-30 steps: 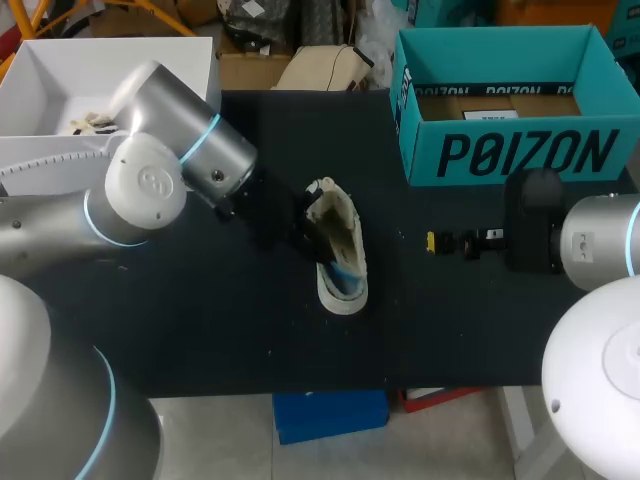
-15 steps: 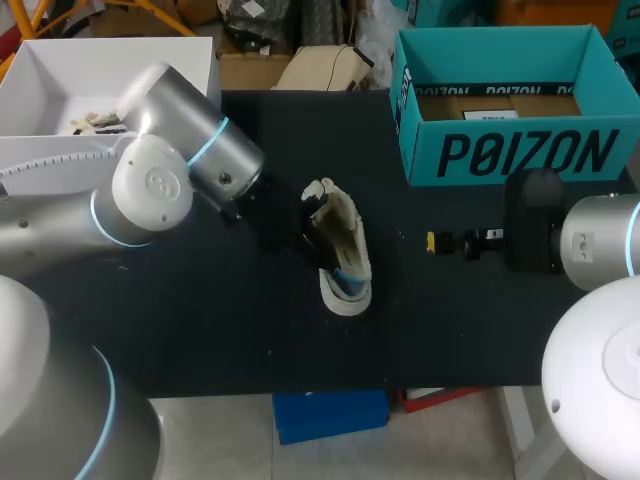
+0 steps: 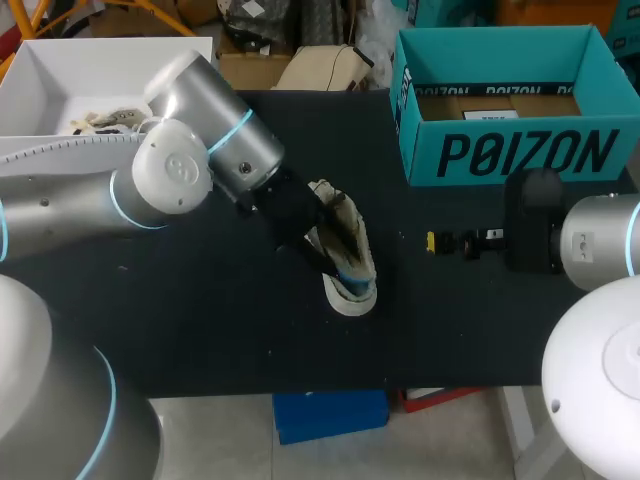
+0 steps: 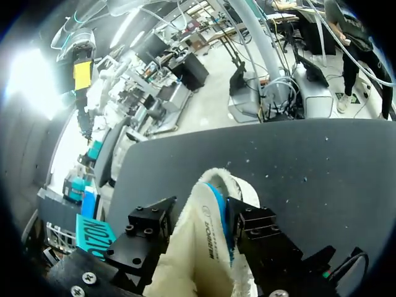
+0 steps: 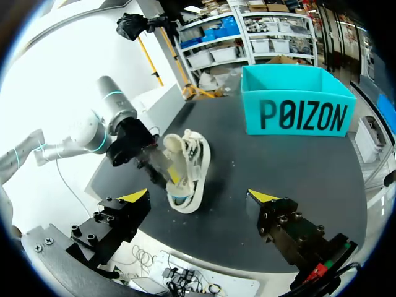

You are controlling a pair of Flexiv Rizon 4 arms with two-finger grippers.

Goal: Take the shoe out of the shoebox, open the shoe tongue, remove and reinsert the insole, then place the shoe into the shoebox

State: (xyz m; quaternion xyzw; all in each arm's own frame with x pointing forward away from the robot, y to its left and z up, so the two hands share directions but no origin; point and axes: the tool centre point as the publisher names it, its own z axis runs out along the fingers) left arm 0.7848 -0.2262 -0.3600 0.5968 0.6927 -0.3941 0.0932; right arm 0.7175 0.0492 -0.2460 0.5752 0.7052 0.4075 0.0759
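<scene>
Your left arm [image 3: 190,160] comes in from the left side and reaches to the middle of the black worktop [image 3: 200,320]. Its left gripper [image 4: 201,226] is at the shoe [image 3: 355,235]. The two black fingers [image 4: 150,224] are at the shoe and are opening, so they are not clamped on it. You cannot see their yellow tips in the left wrist view, because the shoe hides them. The shoe is soft and cream white. It is out of the box and sits on the worktop near the middle, tilted over a bit. In the left wrist view you can look into the shoe and see the insole [image 4: 210,219], white on top with a blue edge. The shoebox [image 3: 520,150] is teal and open. It stands at the far right corner of the worktop, well apart from the shoe, with a brown piece of cardboard [image 3: 495,104] inside it. Your right arm [image 3: 590,240] is at the right side, just in front of the shoebox. Its right gripper [image 5: 199,196] points at the shoe but does not touch it. Its fingers are wide apart and hold nothing.
</scene>
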